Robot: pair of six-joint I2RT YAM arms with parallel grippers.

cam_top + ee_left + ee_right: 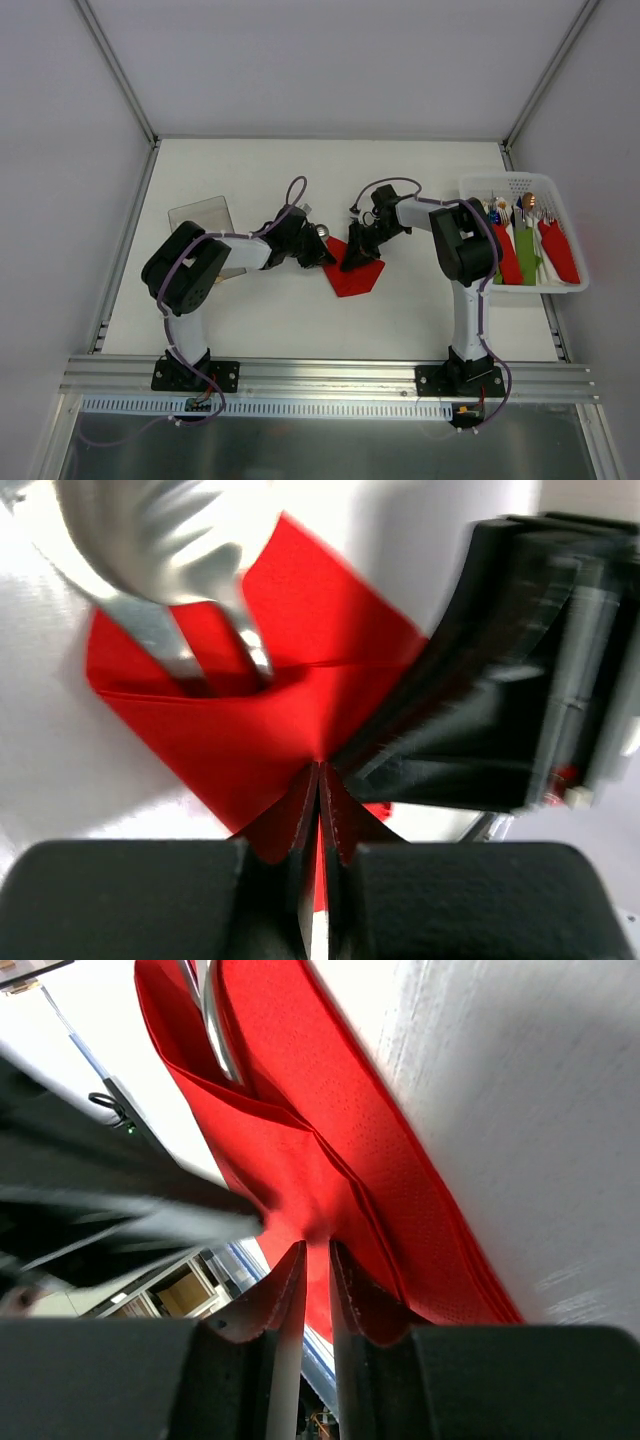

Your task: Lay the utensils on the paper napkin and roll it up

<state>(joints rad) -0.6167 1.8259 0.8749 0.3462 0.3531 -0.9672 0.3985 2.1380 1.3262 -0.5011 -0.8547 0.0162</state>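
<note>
The red paper napkin (358, 277) lies mid-table, partly folded over. The silver utensils (150, 540) lie with their lower ends tucked under its fold; a shiny end shows in the top view (322, 231), and a handle shows in the right wrist view (215, 1020). My left gripper (322, 256) is at the napkin's left side, and in its own view (320, 770) it is shut on a napkin (260, 730) edge. My right gripper (354, 258) is at the right side. In its wrist view (318, 1245) the jaws are pinched on the napkin (300, 1160). The right gripper's black body (500, 680) sits close opposite the left one.
A white basket (575, 285) at the right edge holds red and green rolled bundles (527, 257) with cutlery tips poking out. A clear plastic box (200, 218) sits at the left behind the left arm. Metal frame rails border the table.
</note>
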